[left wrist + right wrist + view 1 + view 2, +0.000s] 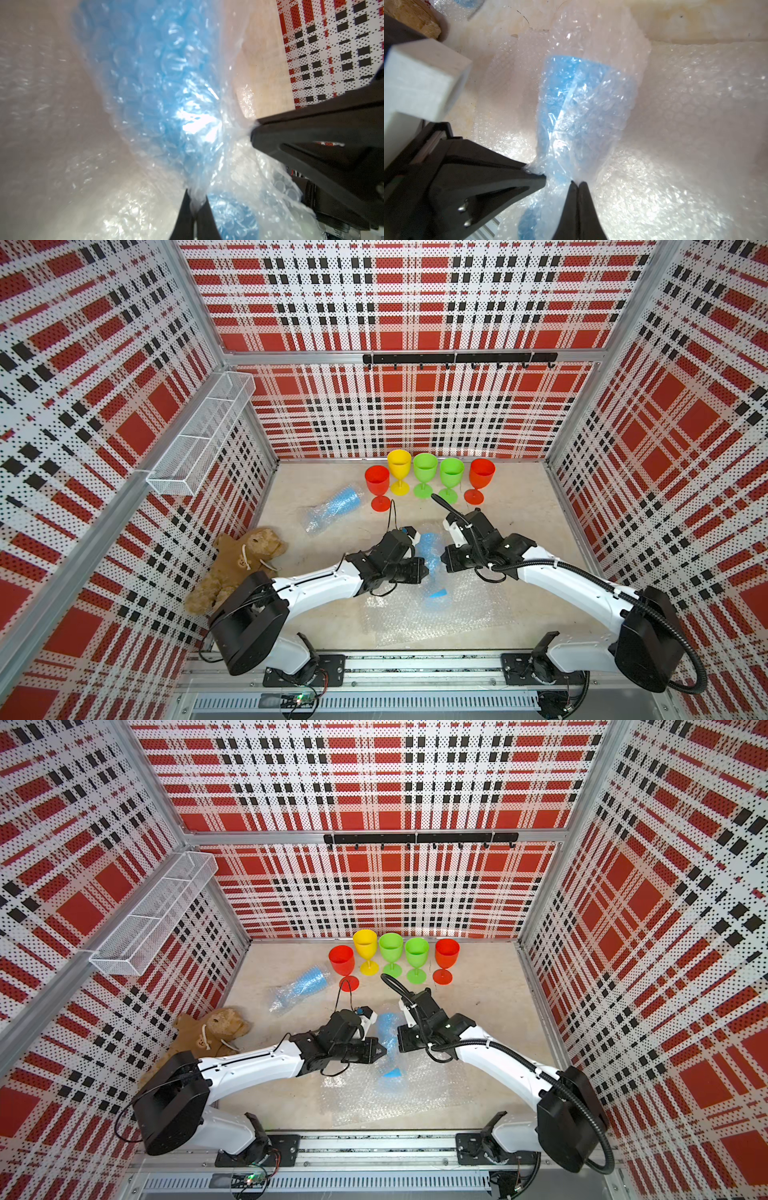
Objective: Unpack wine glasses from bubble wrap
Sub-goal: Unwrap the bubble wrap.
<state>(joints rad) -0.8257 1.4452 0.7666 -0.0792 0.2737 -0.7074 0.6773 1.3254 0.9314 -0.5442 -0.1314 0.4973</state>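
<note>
Closest to us, our left gripper and right gripper each clench the clear bubble-dotted plastic wrap from opposite sides, apparently at the stem of the blue plastic goblet lying on the table between them, bowl toward the back wall, equally near both.

Enclosure has three walls: far wall, left wall and right wall. All are perforated panel printed in red, black and white plaid. Aluminium frame bars run up the corners and across the far wall. A black hook rail is fixed on that crossbar, right of centre. A white wire-mesh basket is mounted on the left wall, divided into three compartments. The floor is pale beige, mottled and scuffed. A metal rail spans the near edge, with a slotted grey duct just nearer. Light is bright and even; shadows are soft.
</note>
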